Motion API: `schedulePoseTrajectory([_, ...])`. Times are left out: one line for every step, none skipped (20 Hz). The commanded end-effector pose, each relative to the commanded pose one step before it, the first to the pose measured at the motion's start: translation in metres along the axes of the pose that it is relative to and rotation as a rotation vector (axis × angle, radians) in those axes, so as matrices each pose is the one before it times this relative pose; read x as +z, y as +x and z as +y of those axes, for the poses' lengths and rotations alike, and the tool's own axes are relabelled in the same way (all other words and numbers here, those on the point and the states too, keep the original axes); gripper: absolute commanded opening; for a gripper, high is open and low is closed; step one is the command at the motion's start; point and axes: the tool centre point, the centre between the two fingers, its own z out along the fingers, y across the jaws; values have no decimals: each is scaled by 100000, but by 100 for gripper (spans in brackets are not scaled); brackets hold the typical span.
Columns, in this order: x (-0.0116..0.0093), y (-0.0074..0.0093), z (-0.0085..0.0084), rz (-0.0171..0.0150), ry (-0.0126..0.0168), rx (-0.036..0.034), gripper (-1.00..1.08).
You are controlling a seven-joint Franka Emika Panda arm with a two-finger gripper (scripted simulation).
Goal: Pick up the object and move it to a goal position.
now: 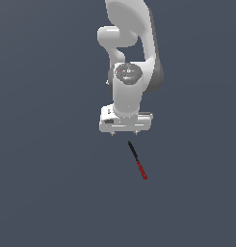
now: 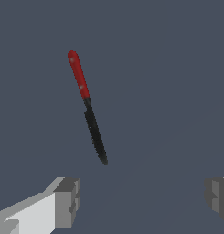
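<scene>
Claw (image 2: 141, 201) gapes wide — rod (image 2: 88, 106) lies just beyond, untouched.

The rod (image 2: 88, 107) is showing two colours, split about halfway: one half glossy red, the other black. The black half is lying nearer the gripper (image 2: 141, 201), the red half pointing away from it. The gripper's body is rendering white, while its fingertips (image 2: 67, 201) are showing grey with darker ridged edges. The arm (image 1: 131, 48) is appearing white with grey shading. The ground (image 1: 42, 169) is showing plain slate blue-grey.
</scene>
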Motion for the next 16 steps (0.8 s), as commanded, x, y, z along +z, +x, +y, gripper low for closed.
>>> schedulePoseTrajectory([48,-67,270,-283,-13,1155,100])
schedulePoseTrajectory([-32,-32,30,-23,15,152,100])
schedulePoseTrajectory([-13,-2,-9,18,5,-45,100])
schedulePoseTrajectory([19,30,-46,41,-11,-203,100])
schedulePoseTrajectory([57,59,-58,46,-26,-288,100])
schedulePoseTrajectory([93,87,-75,50,-41,-373,100])
schedulePoseTrajectory([129,114,-96,56,-56,-472,100])
schedulePoseTrajectory([166,143,-113,64,-69,-566,100])
schedulePoseTrajectory([202,170,-131,72,-81,-664,100])
schedulePoseTrajectory([237,197,-150,83,-90,-765,100])
schedulePoseTrajectory([270,224,-179,99,-99,-892,100])
schedulePoseTrajectory([308,253,-204,118,-104,-1024,100])
schedulePoseTrajectory([345,281,-233,137,-108,-1157,100])
schedulePoseTrajectory([384,307,-256,151,-109,-1267,100])
schedulePoseTrajectory([426,332,-277,163,-109,-1372,100])
schedulePoseTrajectory([469,357,-301,178,-106,-1487,100])
